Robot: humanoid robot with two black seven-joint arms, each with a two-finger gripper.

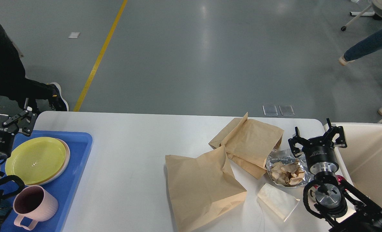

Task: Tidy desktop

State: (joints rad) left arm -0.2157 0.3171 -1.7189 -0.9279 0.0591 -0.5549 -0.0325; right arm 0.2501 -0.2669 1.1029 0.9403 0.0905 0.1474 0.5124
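Lying crumpled on the matte white desktop (pixel 129 154), two brown paper bags (pixel 204 187) crowd a foil bowl (pixel 286 167); the right gripper (pixel 316 137) and left gripper (pixel 12 120) both spread wide, empty.

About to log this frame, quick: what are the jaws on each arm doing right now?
Left gripper: open, holding nothing, over the blue tray.
Right gripper: open, holding nothing, beside the foil container.

White bench (pixel 133 154) with rounded corners

The matte, smooth top is lying flat and level, stretching across the lower view from left to right, its far edge bordering grey floor, its near part running out of the frame.
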